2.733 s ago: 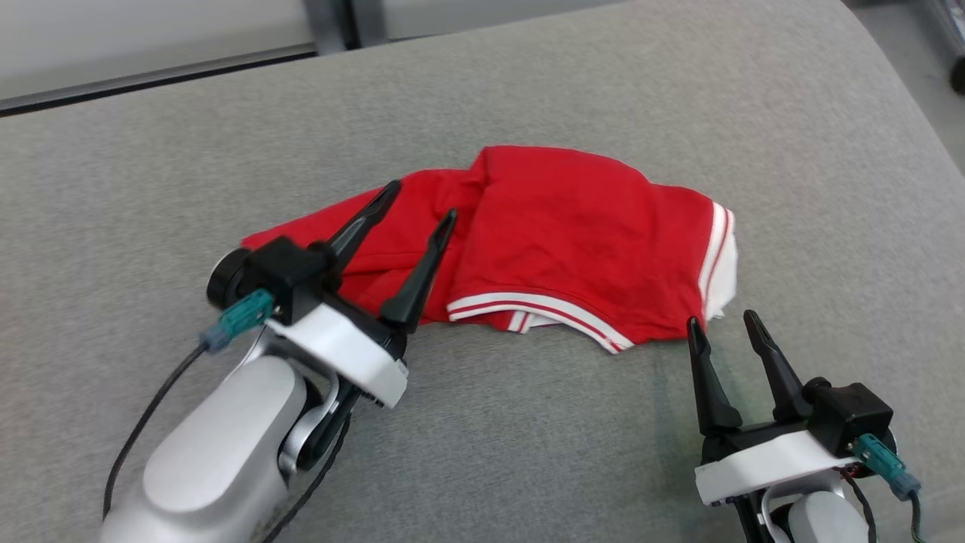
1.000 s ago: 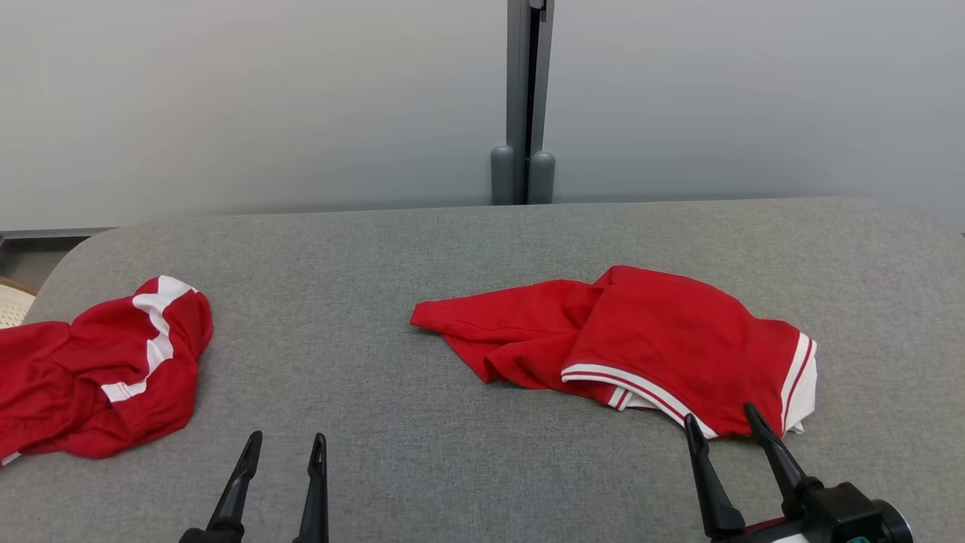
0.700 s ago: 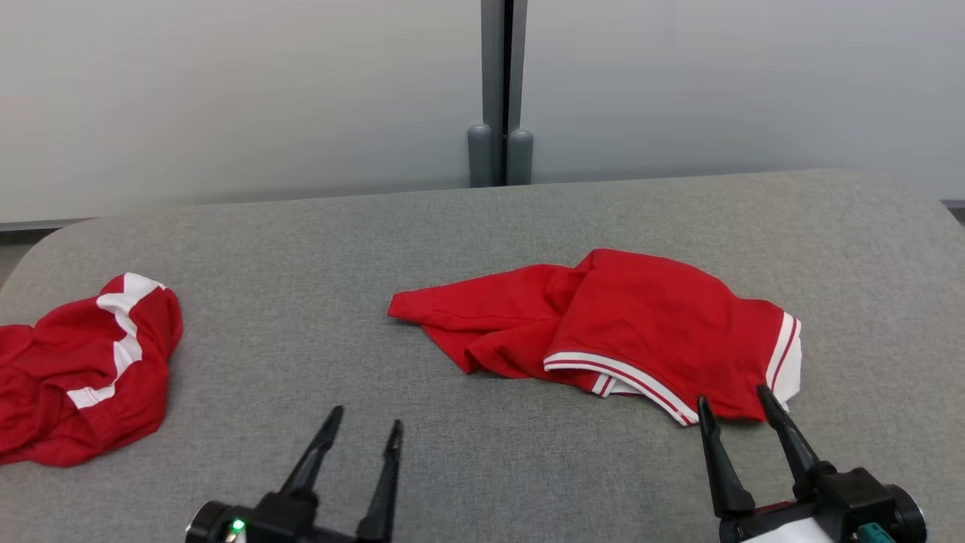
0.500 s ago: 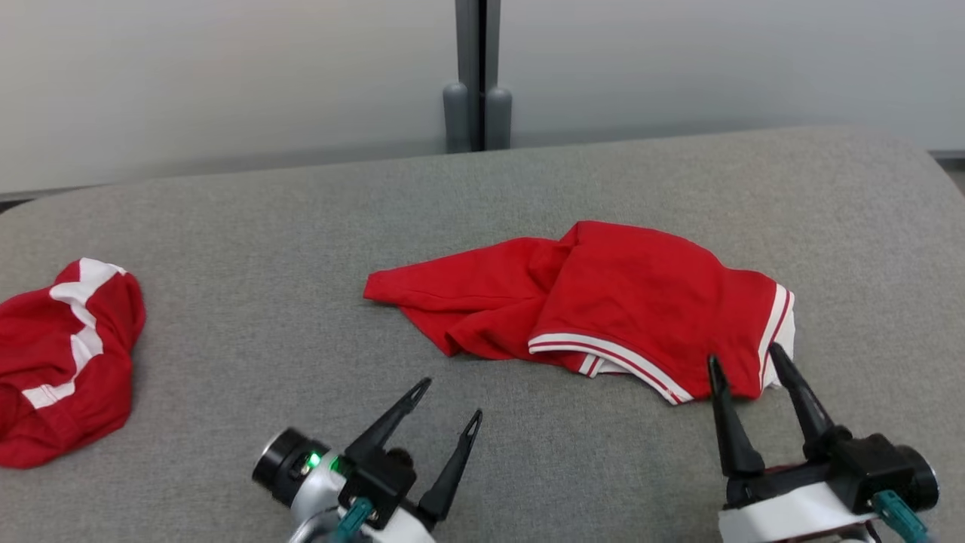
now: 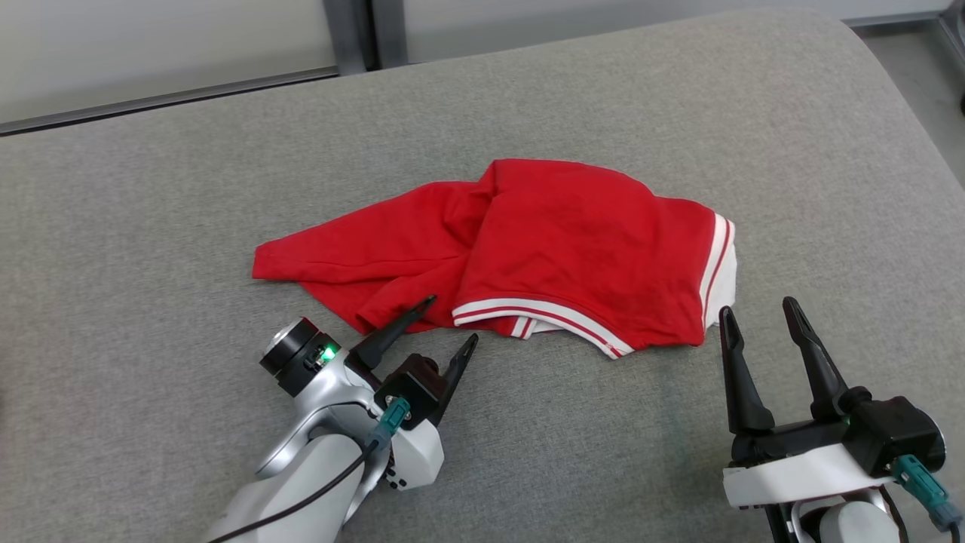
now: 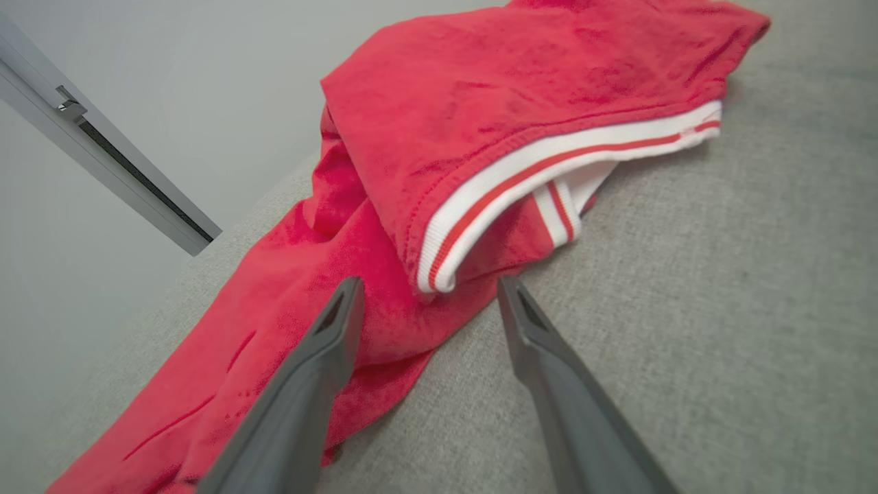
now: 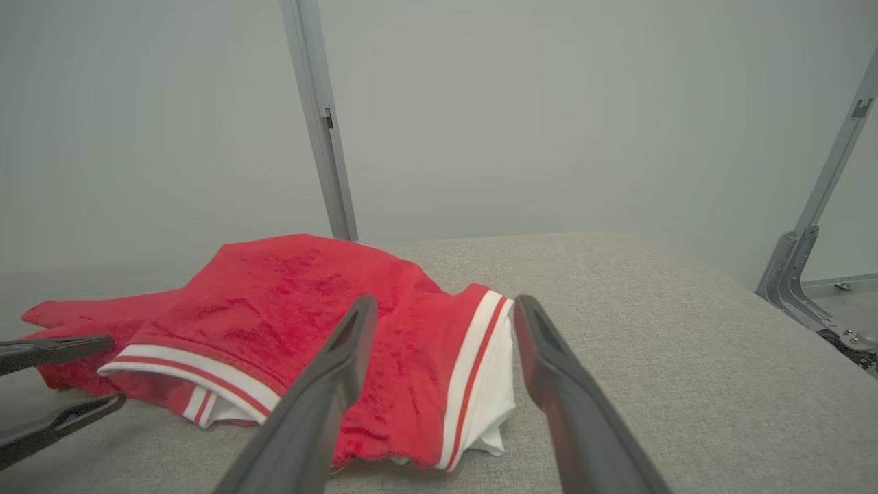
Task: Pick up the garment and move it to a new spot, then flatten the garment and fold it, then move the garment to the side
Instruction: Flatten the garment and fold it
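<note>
Left gripper (image 5: 454, 318), spread and empty, returns to the near edge of the red shirt (image 5: 573, 249); right gripper (image 5: 758, 306), also spread and empty, only rises; a grasp looks next.

Bright, even, diffuse light; soft shadows; sharp focus.

— What is the garment (image 5: 573, 241) made of?
— Soft red knit cloth, matt, with ribbed white trim. The table (image 5: 678, 113) has a coarse grey woven cover.
— And the fingers (image 5: 740, 385)?
— Dark matt plastic. The left forearm (image 5: 294, 483) is smooth, satin silver.
</note>
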Controlling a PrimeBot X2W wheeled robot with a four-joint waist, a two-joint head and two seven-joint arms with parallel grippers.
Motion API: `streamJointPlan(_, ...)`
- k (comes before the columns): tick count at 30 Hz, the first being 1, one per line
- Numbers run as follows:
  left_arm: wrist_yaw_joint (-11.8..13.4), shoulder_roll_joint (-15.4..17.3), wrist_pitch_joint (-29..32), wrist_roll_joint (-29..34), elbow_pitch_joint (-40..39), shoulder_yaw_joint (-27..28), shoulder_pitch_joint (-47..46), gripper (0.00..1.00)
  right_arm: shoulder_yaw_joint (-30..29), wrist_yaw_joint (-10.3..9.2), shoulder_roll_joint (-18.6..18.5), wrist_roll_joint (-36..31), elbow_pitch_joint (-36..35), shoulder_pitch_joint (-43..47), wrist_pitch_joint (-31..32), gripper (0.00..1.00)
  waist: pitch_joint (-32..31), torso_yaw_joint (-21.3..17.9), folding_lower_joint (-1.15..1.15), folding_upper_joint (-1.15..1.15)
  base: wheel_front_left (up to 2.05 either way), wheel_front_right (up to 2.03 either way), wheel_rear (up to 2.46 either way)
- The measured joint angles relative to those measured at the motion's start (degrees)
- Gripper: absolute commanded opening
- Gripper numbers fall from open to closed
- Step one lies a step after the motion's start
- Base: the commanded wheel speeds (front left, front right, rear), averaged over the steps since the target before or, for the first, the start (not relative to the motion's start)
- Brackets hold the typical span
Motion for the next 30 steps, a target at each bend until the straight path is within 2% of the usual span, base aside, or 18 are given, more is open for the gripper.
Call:
streamJointPlan(8, 1.8, 1.5, 0.0, -1.5, 1.2, -2.4, -2.5, 1.00, 0.5, 0.00, 0.0, 0.5, 0.0, -0.9, 0.0, 1.00, 1.4, -2.6, 0.00, 0.00, 0.00, 0.00, 0.00)
streamJointPlan(11, 3.3, 2.4, 0.0, -1.5, -0.8, -3.5, -3.6, 1.00, 0.5, 0.00, 0.0, 0.7, 0.0, -1.1, 0.0, 1.00, 1.8, -3.1, 0.00, 0.00, 0.00, 0.00, 0.00)
streamJointPlan(12, 3.6, 2.7, 0.0, -1.5, -1.4, -3.9, -3.9, 0.93, 0.4, 0.00, 0.0, 0.7, 0.0, -1.2, 0.0, 1.00, 1.9, -3.3, 0.00, 0.00, 0.00, 0.00, 0.00)
streamJointPlan(13, 3.9, 2.9, 0.0, -1.6, -1.9, -4.3, -4.1, 0.49, 0.4, 0.00, 0.0, 0.8, 0.0, -1.2, 0.0, 1.00, 2.0, -3.4, 0.00, 0.00, 0.00, 0.00, 0.00)
streamJointPlan(14, 4.1, 3.1, 0.0, -1.7, -2.3, -4.7, -4.2, 0.35, 0.4, 0.00, 0.0, 0.9, 0.0, -1.2, 0.0, 1.00, 2.0, -3.5, 0.00, 0.00, 0.00, 0.00, 0.00)
streamJointPlan(15, 4.3, 3.3, 0.0, -2.1, -2.4, -4.9, -4.3, 0.00, 0.4, 0.00, 0.0, 1.2, 0.1, -1.2, 0.0, 1.00, 2.1, -3.6, 0.00, 0.00, 0.00, 0.00, 0.00)
streamJointPlan(20, 4.1, 4.7, 0.0, -4.2, -4.3, -5.8, -5.7, 0.00, 0.3, 0.00, 0.0, 2.4, 0.4, -1.9, 0.0, 1.00, 1.8, -4.3, 0.00, 0.00, 0.00, 0.00, 0.00)
streamJointPlan(25, 0.2, 4.3, 0.0, -7.5, -9.9, -7.5, -7.5, 0.00, 0.9, 0.00, 0.0, 3.1, 1.0, -1.9, 0.0, 1.00, 0.0, -5.7, 0.00, 0.00, 0.00, 0.00, 0.00)
streamJointPlan(30, -2.9, 2.0, 0.0, -13.8, -10.6, -6.7, -13.0, 0.00, 1.7, 0.00, 0.0, 4.3, 1.1, -1.3, 0.0, 1.00, -2.0, -7.9, 0.00, 0.00, 0.00, 0.00, 0.00)
